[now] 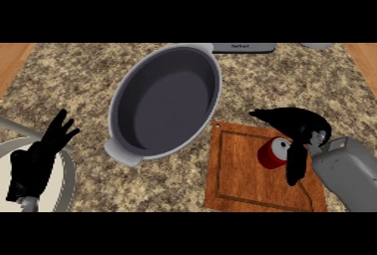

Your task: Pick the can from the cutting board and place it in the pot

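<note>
A red can [274, 152] with a pale top lies on the wooden cutting board [239, 174] at the lower right. My right hand [298, 124] sits over the can, its fingers arching above it and its thumb down along the can's right side. The can still rests on the board. The grey pot [163, 102] stands to the left of the board, its inside dark and bare. My left hand [40, 154] rests open at the lower left with fingers pointing up.
A pale plate [63, 179] lies under my left hand at the lower left edge. A grey handle-like object [243, 47] and a pale rim [318, 45] show at the top edge. Speckled stone counter [74, 84] surrounds the pot.
</note>
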